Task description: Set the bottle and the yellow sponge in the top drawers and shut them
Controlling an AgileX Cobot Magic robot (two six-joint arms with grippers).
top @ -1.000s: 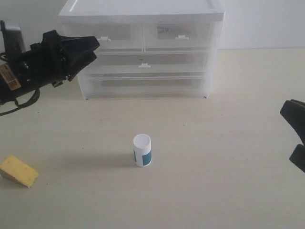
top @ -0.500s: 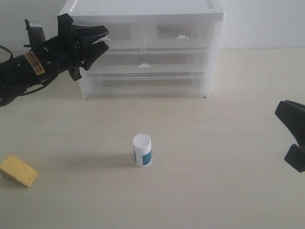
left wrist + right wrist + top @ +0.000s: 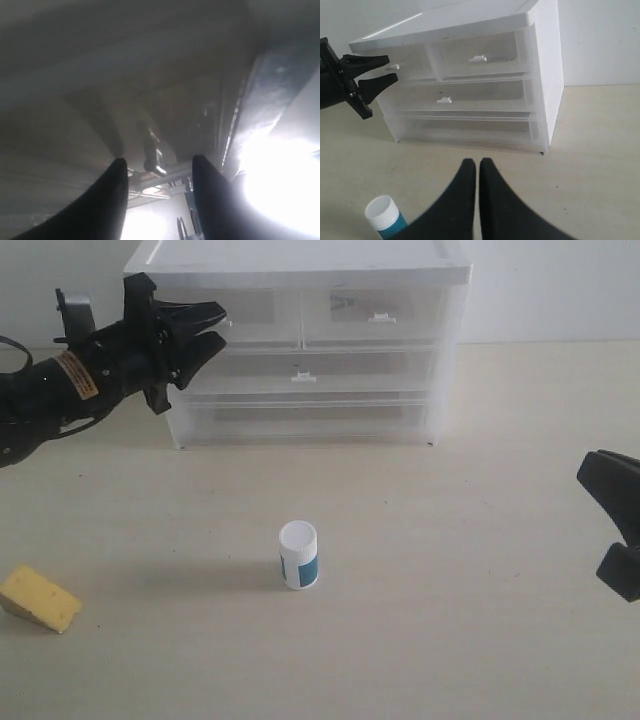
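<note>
The white bottle (image 3: pixel 298 554) with its teal label stands upright on the table in front of the cabinet (image 3: pixel 300 270); the right wrist view shows it too (image 3: pixel 383 215). The yellow sponge (image 3: pixel 40 597) lies at the near left. Both top drawers (image 3: pixel 255 310) (image 3: pixel 375 310) are pushed in. My left gripper (image 3: pixel 218 325) is open at the left top drawer's front, one finger above and one below its small white handle (image 3: pixel 154 157), which shows between the tips (image 3: pixel 159 165). My right gripper (image 3: pixel 479 162) is shut and empty, low at the right edge (image 3: pixel 610 525).
Two full-width drawers (image 3: pixel 300 365) sit below the top pair, both pushed in. A white wall stands behind the cabinet. The left arm (image 3: pixel 60 385) with its cables reaches in from the left, over the table beside the cabinet.
My left gripper has come down slightly and swung in to the left top drawer's handle, with its fingers now starting to close. The right gripper has shifted slightly leftward. Bottle and sponge have not moved.
</note>
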